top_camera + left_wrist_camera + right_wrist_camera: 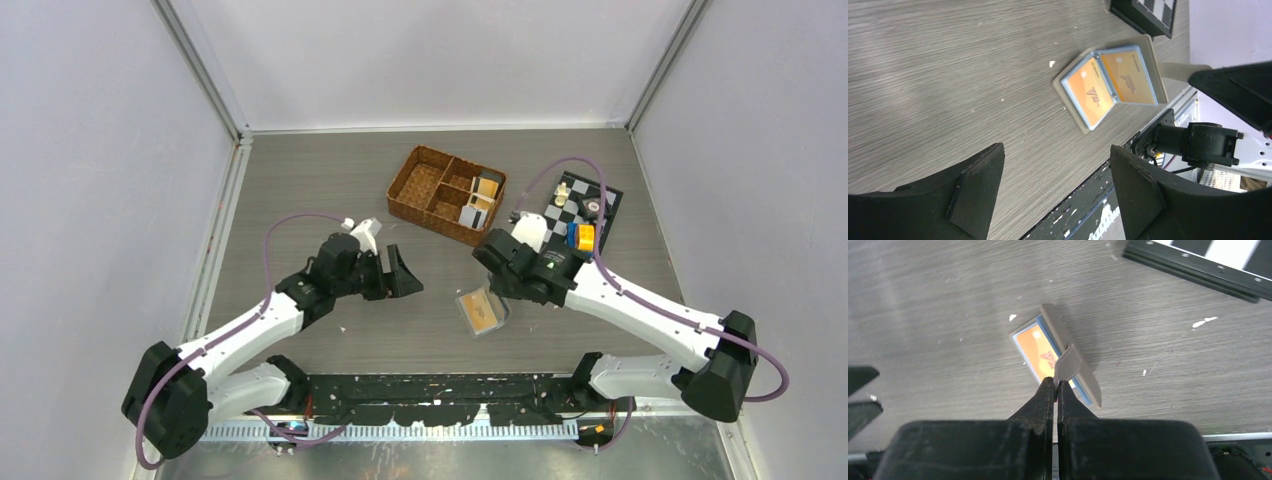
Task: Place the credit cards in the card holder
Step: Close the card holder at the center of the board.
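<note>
The grey-olive card holder (481, 312) lies open on the table near the front edge. Two orange credit cards (1091, 92) (1128, 77) sit in its clear blue sleeves. In the right wrist view one flap stands tilted up over an orange card (1037, 347). My right gripper (1055, 381) is shut on the holder's snap tab (1068, 365). My left gripper (400, 272) hangs open and empty to the left of the holder, well apart from it; in its own view the fingers frame bare table (1056, 150).
A brown wicker basket (420, 218) stands at the back middle, with more cards (485, 190) upright in its compartments. A black chessboard (600, 215) with small pieces lies at the back right, with a yellow object (583, 236) on top of it.
</note>
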`<state>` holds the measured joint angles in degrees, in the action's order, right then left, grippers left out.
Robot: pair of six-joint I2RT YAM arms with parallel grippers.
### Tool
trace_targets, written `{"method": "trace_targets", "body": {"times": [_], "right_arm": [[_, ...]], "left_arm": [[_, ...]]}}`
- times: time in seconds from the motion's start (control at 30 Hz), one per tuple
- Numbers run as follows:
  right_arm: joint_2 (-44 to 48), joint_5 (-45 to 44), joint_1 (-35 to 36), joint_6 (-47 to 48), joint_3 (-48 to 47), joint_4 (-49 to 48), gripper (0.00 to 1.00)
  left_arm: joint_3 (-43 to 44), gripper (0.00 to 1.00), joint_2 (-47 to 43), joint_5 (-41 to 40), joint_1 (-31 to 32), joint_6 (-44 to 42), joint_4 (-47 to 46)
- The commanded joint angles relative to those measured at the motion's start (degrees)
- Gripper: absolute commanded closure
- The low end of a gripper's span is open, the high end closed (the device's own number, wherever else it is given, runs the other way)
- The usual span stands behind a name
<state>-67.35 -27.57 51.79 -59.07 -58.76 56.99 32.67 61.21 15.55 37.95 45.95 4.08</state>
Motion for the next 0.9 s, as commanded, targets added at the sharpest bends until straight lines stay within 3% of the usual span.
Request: {"method": "trace_targets", "body": {"times": [0.0, 0.4, 0.47, 0.57, 0.7, 0.87], "right_arm": [[-3.83, 2.76, 4.0, 5.11, -3.79, -3.54, 1.0], [-20.99, 11.48, 11.79, 1.04, -2.73, -18.77, 0.98], [-20.96, 14.39, 11.86, 1.29, -2.6, -21.94, 0.91], [-20.09, 18.87, 11.93, 2.34, -2.18, -25.66, 0.69], [-16.08, 17.22, 11.6, 4.09, -4.02, -22.21, 0.45], [-8.72, 14.05, 6.96, 7.86, -7.93, -12.55, 0.35]], "left_arm": [[0.79, 0.21, -1.78, 5.83, -3.84, -3.24, 7.23], [-2.15, 0.21, -0.82, 9.22, -5.26, -2.15, 5.53], [-2.49, 0.21, -0.34, 9.41, -5.31, -1.81, 4.63], [-2.76, 0.21, 0.43, 9.31, -5.3, -1.21, 3.5], [-2.09, 0.2, 1.15, 9.16, -5.26, -0.85, 3.05], [-0.56, 0.2, 2.16, 8.89, -5.31, -0.77, 3.12]]}}
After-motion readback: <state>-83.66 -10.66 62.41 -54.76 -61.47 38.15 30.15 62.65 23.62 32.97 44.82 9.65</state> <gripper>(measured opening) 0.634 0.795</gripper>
